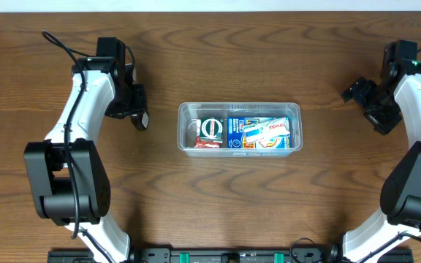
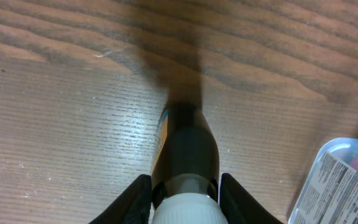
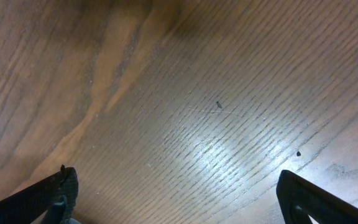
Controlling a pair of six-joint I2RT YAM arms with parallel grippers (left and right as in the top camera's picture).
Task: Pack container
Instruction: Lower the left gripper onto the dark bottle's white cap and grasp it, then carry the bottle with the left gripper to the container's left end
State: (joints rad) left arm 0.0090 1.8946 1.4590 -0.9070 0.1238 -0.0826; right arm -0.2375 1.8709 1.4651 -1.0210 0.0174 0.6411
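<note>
The clear plastic container sits at the table's middle and holds a red-and-white packet, a blue box and a white packet. Its corner shows in the left wrist view. My left gripper is left of the container, shut on a small dark bottle with a white ribbed cap, held between the fingers over bare wood. My right gripper is far right of the container, open and empty; its fingers spread wide over the table.
The brown wooden table surrounds the container. Both arm bases stand at the front edge.
</note>
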